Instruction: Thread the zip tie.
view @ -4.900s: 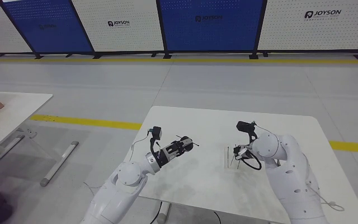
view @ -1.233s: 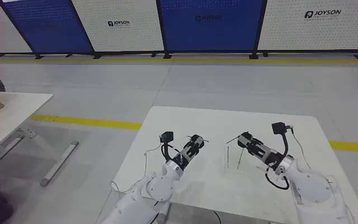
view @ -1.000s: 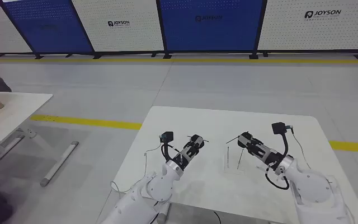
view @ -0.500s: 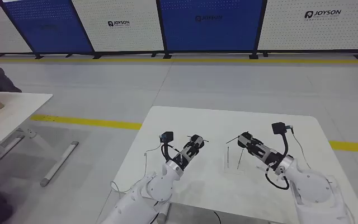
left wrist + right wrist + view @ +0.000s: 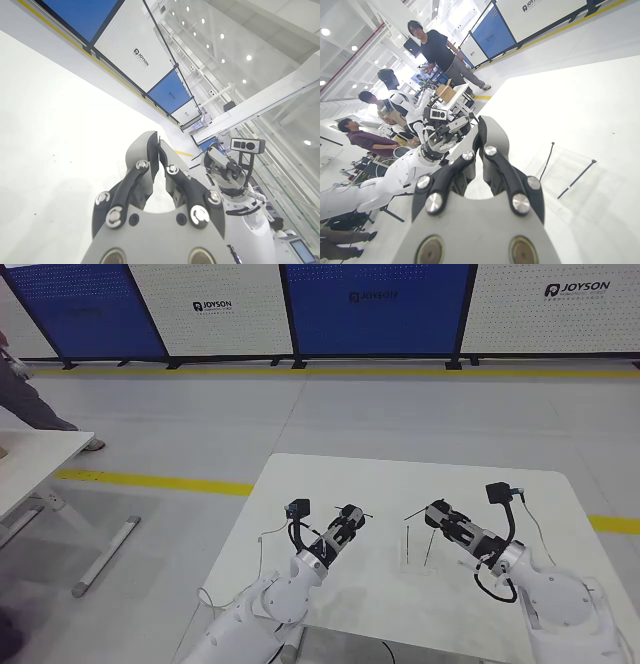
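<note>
Two grippers hang over the table (image 5: 400, 479), well apart, with their tips turned toward each other. The left gripper (image 5: 159, 143), over the table's left half, has its fingers pressed together. We see a thin black sliver, the left-held zip tie (image 5: 159, 137), pinched at their tips. The right gripper (image 5: 480, 125), over the right half, is likewise closed. We see the right-held zip tie (image 5: 415, 514) projecting from it toward the table's middle. A bare gap separates the two held ties. We count two loose zip ties (image 5: 547, 162), straight, roughly parallel and not touching. Both lie on one clear sheet (image 5: 567, 160) beside the right gripper's tips, between the table's centre and its right edge. That makes four ties in all.
</note>
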{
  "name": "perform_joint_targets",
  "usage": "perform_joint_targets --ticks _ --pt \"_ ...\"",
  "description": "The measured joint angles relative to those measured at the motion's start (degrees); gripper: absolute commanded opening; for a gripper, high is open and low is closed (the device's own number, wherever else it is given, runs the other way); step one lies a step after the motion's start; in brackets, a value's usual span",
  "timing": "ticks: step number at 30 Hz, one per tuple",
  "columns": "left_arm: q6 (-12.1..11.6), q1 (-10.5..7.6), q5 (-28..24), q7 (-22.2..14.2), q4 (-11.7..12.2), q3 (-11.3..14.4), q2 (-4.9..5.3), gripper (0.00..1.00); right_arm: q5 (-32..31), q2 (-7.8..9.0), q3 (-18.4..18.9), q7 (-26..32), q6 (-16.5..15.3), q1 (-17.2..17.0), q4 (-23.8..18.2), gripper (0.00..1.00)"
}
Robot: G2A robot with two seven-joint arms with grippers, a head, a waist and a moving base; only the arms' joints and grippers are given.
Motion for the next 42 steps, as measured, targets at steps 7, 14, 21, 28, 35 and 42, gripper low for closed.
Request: perform_joint_targets --ticks 7,14,21,28,35,42 --pt "-1.59 0.68 -2.86 -2.27 -0.05 -1.38 -0.02 0.0 -2.86 -0.24 -3.37 -8.48 -1.01 -0.66 0.54 0.0" --pt "-2.58 0.91 -6.27 -6.58 -0.44 -2.28 0.15 0.0 -5.31 -0.39 -5.29 -13.19 -0.98 -0.94 0.81 0.0" --pt "-2.54 0.88 -6.21 -6.41 -0.38 -2.3 0.13 0.0 -5.28 -0.39 -5.28 -13.17 -0.98 -0.93 0.81 0.0" --pt "-3.38 -0.64 -3.92 -4.22 1.5 -2.39 -0.2 0.0 -8.55 -0.49 -7.05 -16.8 0.41 -1.4 0.16 0.0" --pt "-3.22 -0.89 -2.73 -4.55 1.68 -2.85 -0.12 0.0 -12.14 -0.67 -9.27 -19.56 1.35 -1.18 0.52 0.0" --pt "-3.23 -0.88 -2.74 -4.54 1.67 -2.85 -0.13 0.0 -12.08 -0.67 -9.29 -19.57 1.31 -1.22 0.51 0.0"
